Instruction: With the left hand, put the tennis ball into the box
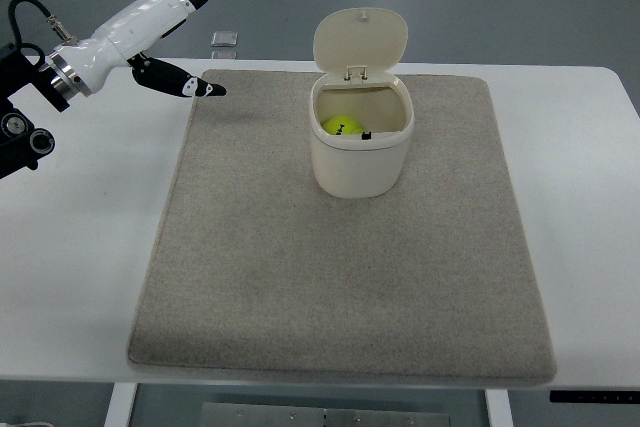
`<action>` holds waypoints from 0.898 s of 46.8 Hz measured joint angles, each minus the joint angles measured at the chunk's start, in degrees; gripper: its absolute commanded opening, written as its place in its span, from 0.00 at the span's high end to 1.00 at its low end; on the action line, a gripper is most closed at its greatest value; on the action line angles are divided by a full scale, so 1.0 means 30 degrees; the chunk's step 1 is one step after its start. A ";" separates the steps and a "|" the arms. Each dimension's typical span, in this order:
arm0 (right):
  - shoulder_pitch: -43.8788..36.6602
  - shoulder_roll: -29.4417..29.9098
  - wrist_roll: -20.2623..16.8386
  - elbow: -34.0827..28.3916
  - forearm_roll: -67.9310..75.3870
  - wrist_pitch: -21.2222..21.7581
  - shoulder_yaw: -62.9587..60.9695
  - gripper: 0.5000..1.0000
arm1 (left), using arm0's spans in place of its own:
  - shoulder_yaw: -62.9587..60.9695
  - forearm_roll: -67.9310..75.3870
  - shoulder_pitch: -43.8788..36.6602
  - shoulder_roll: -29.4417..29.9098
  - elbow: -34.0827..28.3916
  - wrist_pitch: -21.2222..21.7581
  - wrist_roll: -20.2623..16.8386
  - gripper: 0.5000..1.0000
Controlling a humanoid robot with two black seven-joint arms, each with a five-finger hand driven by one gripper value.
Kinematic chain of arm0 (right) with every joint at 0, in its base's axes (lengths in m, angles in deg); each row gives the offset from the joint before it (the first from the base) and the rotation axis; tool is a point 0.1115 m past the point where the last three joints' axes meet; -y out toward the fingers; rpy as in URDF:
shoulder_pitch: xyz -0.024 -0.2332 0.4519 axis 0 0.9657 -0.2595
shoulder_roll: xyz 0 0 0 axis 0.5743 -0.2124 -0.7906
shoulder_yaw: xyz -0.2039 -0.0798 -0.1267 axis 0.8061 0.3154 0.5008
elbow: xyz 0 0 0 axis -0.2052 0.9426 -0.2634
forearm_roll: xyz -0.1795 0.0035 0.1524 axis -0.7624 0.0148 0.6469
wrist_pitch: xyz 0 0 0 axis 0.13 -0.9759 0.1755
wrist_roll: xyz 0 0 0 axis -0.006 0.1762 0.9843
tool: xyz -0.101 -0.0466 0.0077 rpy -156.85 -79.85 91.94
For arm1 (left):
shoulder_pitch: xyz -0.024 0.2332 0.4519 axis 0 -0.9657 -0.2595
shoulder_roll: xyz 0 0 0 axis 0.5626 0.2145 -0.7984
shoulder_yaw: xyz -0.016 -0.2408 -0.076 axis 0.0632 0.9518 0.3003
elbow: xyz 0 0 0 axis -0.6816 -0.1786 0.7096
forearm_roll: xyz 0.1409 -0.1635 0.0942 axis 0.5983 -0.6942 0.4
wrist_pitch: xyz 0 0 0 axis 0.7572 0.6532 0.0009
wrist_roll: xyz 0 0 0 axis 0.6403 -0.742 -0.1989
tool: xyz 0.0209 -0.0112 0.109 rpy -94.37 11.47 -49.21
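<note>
Yellow tennis ball (342,126) sat inside box (361,145); my left robot hand (190,22) was spread, empty. Only risk I saw: clipping the raised lid (360,40).

I see the tennis ball (342,126) sitting inside the cream box (360,162), lid (360,39) flipped up behind it. Box stands on the beige mat (340,277), far-centre, on the white table (80,247). Left hand (185,22) hovers over the table's far-left corner, fingers extended, empty, well apart from the box.
</note>
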 measured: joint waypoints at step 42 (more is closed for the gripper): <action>0.0001 0.0000 -0.0001 0.0000 -0.0001 0.0001 -0.0001 0.20 | 0.0241 -1.7953 -0.0690 -0.4299 -0.7666 -1.1681 0.0339 0.01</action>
